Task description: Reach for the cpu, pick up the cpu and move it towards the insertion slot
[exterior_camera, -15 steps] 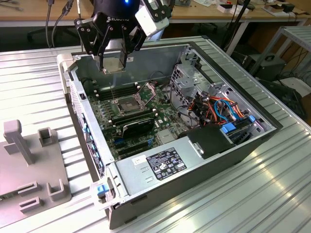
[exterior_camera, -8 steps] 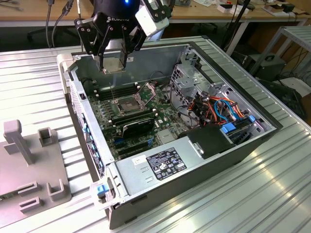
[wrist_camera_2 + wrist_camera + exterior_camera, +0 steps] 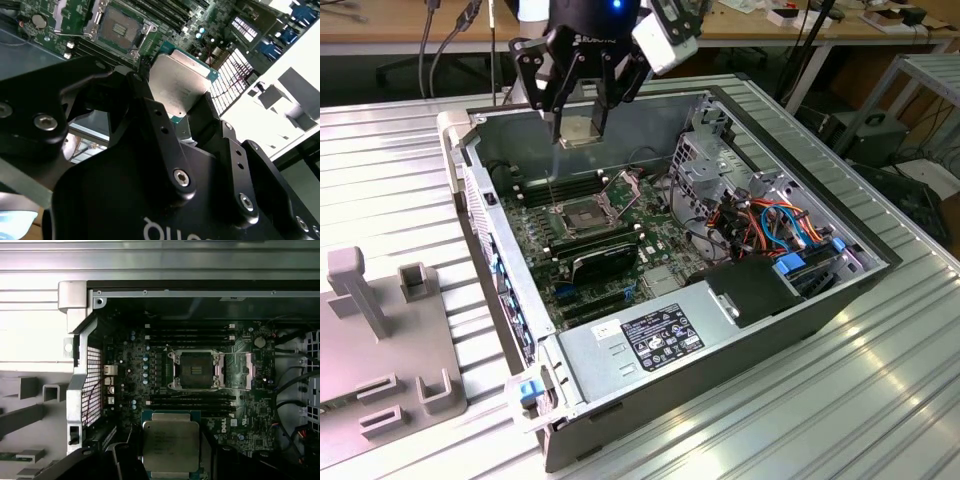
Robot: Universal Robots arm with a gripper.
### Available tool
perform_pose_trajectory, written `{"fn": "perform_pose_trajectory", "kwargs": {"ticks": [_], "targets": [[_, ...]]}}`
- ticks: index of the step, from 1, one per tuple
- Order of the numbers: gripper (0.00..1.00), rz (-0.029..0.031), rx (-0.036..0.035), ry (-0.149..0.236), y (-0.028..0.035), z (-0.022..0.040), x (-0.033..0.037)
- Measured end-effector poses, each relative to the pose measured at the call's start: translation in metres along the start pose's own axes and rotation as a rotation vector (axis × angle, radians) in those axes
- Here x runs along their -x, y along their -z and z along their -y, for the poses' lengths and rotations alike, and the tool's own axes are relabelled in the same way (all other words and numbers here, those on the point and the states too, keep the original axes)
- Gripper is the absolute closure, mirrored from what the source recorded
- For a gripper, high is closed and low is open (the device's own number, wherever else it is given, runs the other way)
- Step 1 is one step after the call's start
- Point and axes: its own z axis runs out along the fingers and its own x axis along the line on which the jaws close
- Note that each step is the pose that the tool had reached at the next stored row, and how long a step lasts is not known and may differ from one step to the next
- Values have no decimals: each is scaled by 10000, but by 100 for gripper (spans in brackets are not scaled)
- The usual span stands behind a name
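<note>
Above the open computer case (image 3: pixel 840 300), over the motherboard: the cpu (image 3: pixel 171 446), clamped by its opposite edges in the gripper (image 3: pixel 578 128). Judged light, rigid, thin, fragile underneath; edge hold suits. Square, no long axis; metal face toward the wrist cameras. The insertion slot (image 3: pixel 195 370) lies open below, near.
</note>
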Motion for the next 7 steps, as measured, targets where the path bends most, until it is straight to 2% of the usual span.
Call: {"fn": "perform_pose_trajectory", "kwargs": {"ticks": [7], "targets": [[45,0,0,-1,0,0,22]]}}
